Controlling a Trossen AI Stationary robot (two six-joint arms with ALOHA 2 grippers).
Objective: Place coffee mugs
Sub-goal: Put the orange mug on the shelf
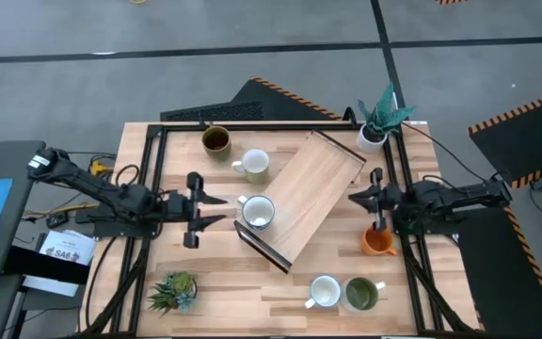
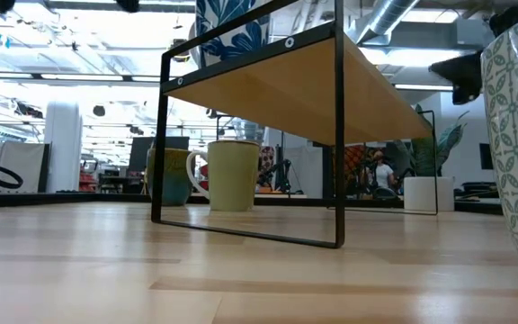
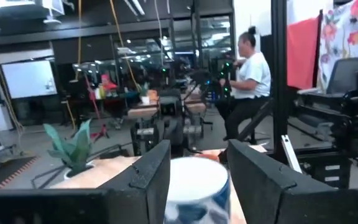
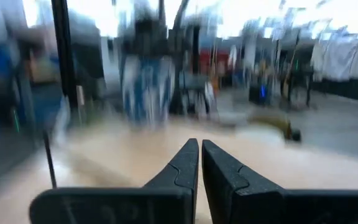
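Observation:
Six coffee mugs stand upright, five on the wooden table and the blue-patterned one on the shelf: dark brown (image 1: 215,140), white (image 1: 254,164), white with a blue pattern (image 1: 257,213), orange (image 1: 376,242), white (image 1: 325,291) and olive green (image 1: 361,294). My left gripper (image 1: 218,210) is open and level at the left, its fingers pointing at the patterned mug (image 3: 197,183) just ahead, a little short of it. My right gripper (image 1: 353,196) is shut and holds nothing; it hovers at the right, beside the slanted wooden shelf (image 1: 309,193) and above the orange mug.
The black-framed wooden shelf (image 2: 277,81) stands askew in the middle of the table. A white pot with teal leaves (image 1: 376,127) sits at the far right corner, a spiky green plant (image 1: 174,290) near the front left. A person (image 3: 247,81) sits in the room beyond.

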